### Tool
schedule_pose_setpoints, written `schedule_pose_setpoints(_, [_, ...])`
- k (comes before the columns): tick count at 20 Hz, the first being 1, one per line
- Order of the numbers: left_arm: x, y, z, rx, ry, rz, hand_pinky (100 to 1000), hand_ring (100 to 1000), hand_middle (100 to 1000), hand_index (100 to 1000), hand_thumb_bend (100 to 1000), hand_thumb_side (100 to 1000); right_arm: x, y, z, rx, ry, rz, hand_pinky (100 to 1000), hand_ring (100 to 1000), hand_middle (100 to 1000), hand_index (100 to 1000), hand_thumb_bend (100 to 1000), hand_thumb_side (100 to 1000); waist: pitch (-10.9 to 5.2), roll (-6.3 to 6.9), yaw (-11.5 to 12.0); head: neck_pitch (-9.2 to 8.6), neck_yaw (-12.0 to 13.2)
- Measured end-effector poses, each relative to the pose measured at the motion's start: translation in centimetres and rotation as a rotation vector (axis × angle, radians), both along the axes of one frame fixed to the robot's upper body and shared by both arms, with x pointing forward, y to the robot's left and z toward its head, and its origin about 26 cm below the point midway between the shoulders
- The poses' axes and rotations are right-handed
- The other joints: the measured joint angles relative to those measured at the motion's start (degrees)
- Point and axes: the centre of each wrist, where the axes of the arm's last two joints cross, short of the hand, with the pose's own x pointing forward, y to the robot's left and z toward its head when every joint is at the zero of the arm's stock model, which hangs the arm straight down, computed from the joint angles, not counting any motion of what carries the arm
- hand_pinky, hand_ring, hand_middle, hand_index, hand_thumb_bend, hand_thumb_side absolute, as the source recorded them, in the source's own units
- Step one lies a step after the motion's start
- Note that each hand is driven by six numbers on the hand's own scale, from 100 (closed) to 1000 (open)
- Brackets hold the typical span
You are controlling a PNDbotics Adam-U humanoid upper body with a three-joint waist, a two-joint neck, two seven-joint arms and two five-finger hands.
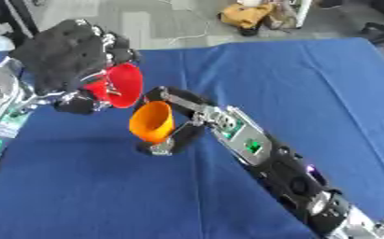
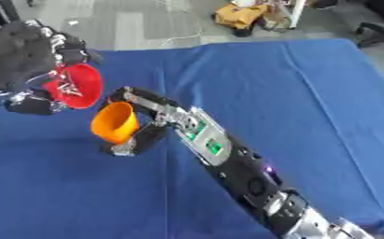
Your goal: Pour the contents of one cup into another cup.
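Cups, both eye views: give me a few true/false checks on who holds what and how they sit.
1. The left robot hand holds the red cup. True.
2. The orange cup stands on the blue table. False: the right robot hand holds it up off the cloth.
3. The red cup is tipped, its mouth towards the orange cup. True.
4. The red cup is lower than the orange one. False: it is up and to the left.
5. Both cups are upright. False: both are tilted.

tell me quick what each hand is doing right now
Left hand: shut on the red cup, tipped toward the orange cup.
Right hand: shut on the orange cup.
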Motion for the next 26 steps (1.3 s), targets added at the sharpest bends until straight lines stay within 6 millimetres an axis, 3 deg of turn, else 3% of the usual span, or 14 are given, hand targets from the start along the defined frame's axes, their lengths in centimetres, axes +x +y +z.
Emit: schedule_pose_setpoints(26, [-0.1, -1.8, 0.1, 0.077, -0.087, 0.033, 197, 326, 419, 774, 532, 100, 0.0, 0.0, 0.0, -0.002, 0.006, 0.004, 272, 400, 434, 583, 171, 151, 0.0, 0.0, -0.36, 0.0, -0.03])
